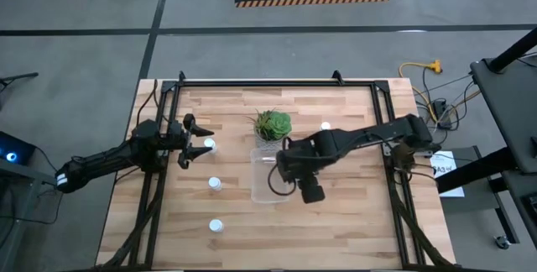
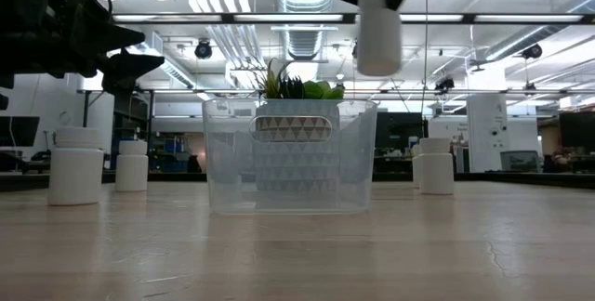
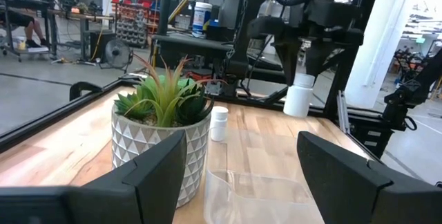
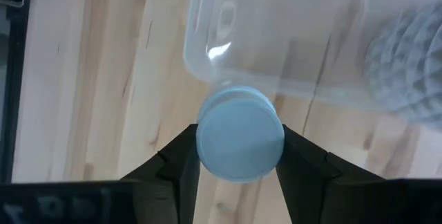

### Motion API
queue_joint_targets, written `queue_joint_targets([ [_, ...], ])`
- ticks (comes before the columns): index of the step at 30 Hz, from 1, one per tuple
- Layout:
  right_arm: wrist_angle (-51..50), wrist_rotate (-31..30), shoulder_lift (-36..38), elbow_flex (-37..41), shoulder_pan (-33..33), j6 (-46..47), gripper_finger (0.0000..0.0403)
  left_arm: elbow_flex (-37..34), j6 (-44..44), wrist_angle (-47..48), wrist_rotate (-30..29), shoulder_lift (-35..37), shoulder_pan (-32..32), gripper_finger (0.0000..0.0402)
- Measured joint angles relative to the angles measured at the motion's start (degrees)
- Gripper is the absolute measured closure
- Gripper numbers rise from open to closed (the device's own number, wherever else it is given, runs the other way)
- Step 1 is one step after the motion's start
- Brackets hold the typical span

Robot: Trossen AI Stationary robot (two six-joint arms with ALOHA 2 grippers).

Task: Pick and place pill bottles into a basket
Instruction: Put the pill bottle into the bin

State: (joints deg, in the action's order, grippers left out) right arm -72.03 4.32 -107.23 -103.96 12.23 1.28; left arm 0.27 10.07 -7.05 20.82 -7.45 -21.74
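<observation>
- While the right gripper (image 4: 238,156) hangs just right of the basket (image 2: 228,166), it grips a pill bottle (image 2: 378,30) by the sides, fingers pinched on its body just below the cap.
- Held bottle is upright, long axis vertical, cap up toward the wrist; in the low view it hangs clear above the basket's rim, by its right end as seen there.
- Basket is clear plastic, near table centre, long axis running from the plant toward the front edge in the high view; whether anything lies inside I cannot tell.
- Potted plant (image 1: 273,124) sits just beside the basket's far short end.
- Left gripper (image 1: 198,141) is over the table's left side, jaws partly apart, holding nothing.
- One bottle (image 1: 209,145) stands upright on the wood well below the left fingertips.
- Two more bottles (image 1: 215,183) (image 1: 216,225) stand upright left of the basket, well apart.
- Another bottle (image 1: 325,126) stands upright right of the plant.
</observation>
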Motion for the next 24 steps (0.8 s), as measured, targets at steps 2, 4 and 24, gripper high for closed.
queue_joint_targets([
  [2,-0.8,0.0,-1.5,-2.4,-0.4,-1.5,0.0262,0.0,0.0,0.0,0.0,0.1,0.0,0.0143],
  [4,-1.8,0.0,-3.5,-5.2,-0.6,-2.8,0.0262,0.0,0.0,0.0,0.0,0.0,0.0,0.0143],
  [24,-4.1,-1.1,-14.8,-15.4,-1.1,-7.5,0.0262,0.0,0.0,0.0,0.0,-0.1,0.0,0.0143],
])
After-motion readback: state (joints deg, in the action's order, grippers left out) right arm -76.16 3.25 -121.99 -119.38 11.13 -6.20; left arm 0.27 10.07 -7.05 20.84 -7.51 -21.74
